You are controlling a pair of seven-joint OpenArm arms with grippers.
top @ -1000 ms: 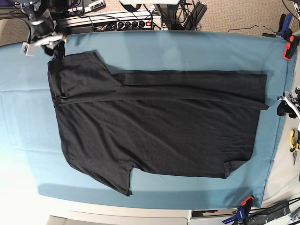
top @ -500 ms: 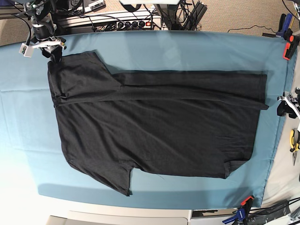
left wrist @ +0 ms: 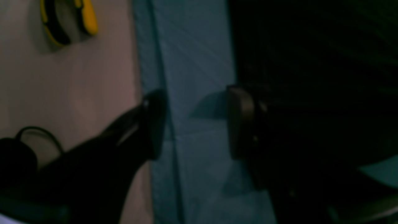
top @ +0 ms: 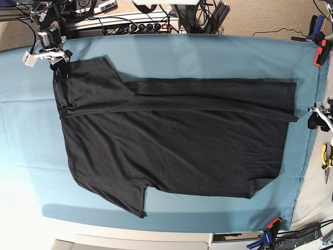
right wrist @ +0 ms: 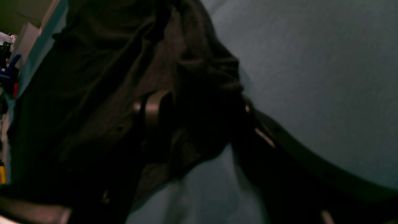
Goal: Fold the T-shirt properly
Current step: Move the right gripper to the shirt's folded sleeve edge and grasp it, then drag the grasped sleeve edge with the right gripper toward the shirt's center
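The T-shirt (top: 171, 140) lies flat on the teal table cloth (top: 208, 52) that covers the tabletop, its long axis running left to right, with 1 long edge already turned over along the far side. Near to far, the near edge shows a sleeve poking out at the lower left and nothing in the way.

At mid-depth on the right, the left gripper (left wrist: 192, 124) hangs over bare teal cloth just beside the shirt's right end, jaws part open and holding nothing. Yellow-handled pliers (top: 326, 156) lie past the cloth edge there.

At the far left corner, the right gripper (top: 58, 65) sits over the folded sleeve, jaws apart with bunched black fabric between them. I judge it the nearer arm for the next fold.
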